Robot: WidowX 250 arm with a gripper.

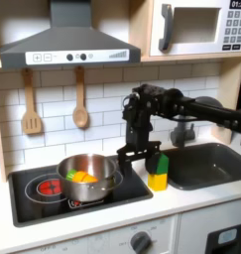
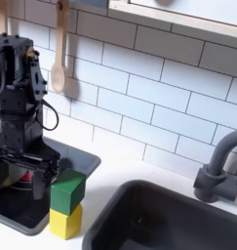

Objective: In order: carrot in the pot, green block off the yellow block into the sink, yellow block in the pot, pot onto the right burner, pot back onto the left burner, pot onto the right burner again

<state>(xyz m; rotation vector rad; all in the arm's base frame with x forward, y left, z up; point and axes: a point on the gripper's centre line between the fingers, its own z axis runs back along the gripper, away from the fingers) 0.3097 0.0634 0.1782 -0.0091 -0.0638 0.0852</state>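
- In the first exterior view we see the carrot (image 1: 82, 176) already inside the pot (image 1: 89, 175), which sits on the stove's right burner. The green block (image 1: 159, 164) is on the yellow block (image 1: 157, 182), beside the sink (image 1: 206, 165).
- In the second exterior view the tool (image 2: 25, 168) hangs just beside the stack, nearer the pot than the sink. We judge the knock is next; its jaws stand wide open.
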